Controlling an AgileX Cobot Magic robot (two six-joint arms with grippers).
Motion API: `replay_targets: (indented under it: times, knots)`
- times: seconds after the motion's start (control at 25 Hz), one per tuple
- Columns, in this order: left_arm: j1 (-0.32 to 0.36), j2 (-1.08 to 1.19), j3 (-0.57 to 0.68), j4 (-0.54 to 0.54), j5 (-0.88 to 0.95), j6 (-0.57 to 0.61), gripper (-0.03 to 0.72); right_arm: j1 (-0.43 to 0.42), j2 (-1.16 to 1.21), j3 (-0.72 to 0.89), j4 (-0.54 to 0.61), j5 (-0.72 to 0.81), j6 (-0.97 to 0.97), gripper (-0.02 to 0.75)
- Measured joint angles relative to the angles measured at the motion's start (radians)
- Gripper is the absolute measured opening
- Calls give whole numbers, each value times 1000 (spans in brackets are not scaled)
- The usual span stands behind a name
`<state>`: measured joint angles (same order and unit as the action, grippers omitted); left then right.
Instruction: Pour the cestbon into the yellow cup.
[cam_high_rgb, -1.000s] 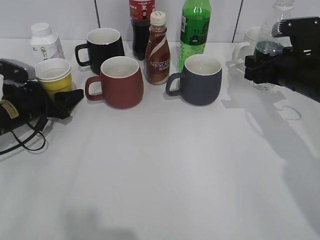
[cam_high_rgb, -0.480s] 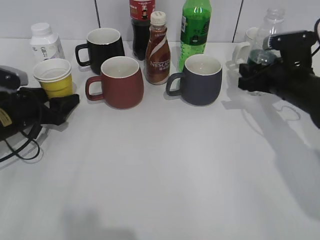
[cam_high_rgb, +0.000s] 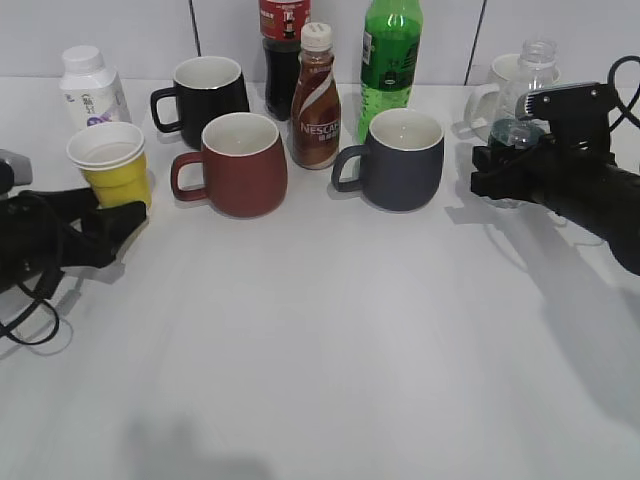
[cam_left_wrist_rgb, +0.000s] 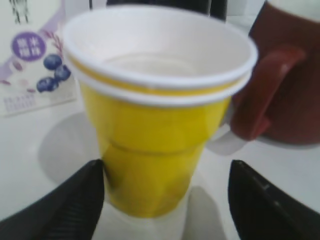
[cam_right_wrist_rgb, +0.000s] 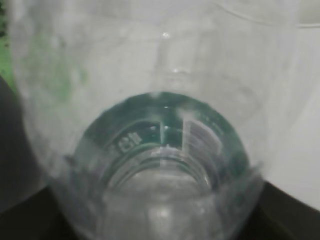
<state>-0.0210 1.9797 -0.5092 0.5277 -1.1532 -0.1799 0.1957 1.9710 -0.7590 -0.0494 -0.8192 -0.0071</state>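
Observation:
The yellow cup (cam_high_rgb: 112, 170) stands upright at the left of the table, white inside. In the left wrist view the yellow cup (cam_left_wrist_rgb: 155, 115) sits between my left gripper's black fingers (cam_left_wrist_rgb: 165, 170); the left finger is at its base and the right finger is apart from it. My left gripper (cam_high_rgb: 122, 218) is open, just in front of the cup. My right gripper (cam_high_rgb: 497, 175) is shut on the cestbon (cam_high_rgb: 530, 75), a clear uncapped bottle with a dark green band, held upright at the right. The cestbon (cam_right_wrist_rgb: 160, 100) fills the right wrist view and hides the right gripper's fingertips (cam_right_wrist_rgb: 160, 215).
A red mug (cam_high_rgb: 245, 165) stands right of the cup, with a black mug (cam_high_rgb: 205, 90) behind. A grey mug (cam_high_rgb: 402, 160), a Nescafe bottle (cam_high_rgb: 315, 100), a green bottle (cam_high_rgb: 390, 60), a cola bottle (cam_high_rgb: 283, 40), a white bottle (cam_high_rgb: 90, 88) and a white mug (cam_high_rgb: 497, 85) stand along the back.
My right gripper has moved left and down with the cestbon in it. My left gripper has drawn back to the left and toward the front; the yellow cup stays in place.

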Motion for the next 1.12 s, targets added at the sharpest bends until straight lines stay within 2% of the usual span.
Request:
replay_targets:
  times: [0.08, 0.24, 0.36, 0.76, 0.96, 1.12]
  knots:
    - [0, -14, 3, -2, 6, 0, 587, 0, 0, 0, 0, -2, 7, 455]
    - [0, -17, 9, -4, 25, 0, 587, 0, 4, 0, 12, -4, 7, 585]
    - [0, -33, 36, -5, 29, 0, 587, 0, 4, 10, 67, -9, 7, 619]
    - [0, -194, 125, 4, 67, -20, 587, 0, -28, 102, 89, -16, 31, 626]
    - [0, -312, 131, 72, 175, -174, 587, 0, -114, 183, 29, -4, 87, 612]
    - [-1, -422, 132, 128, 278, -287, 587, 0, -216, 208, 9, 149, 109, 598]
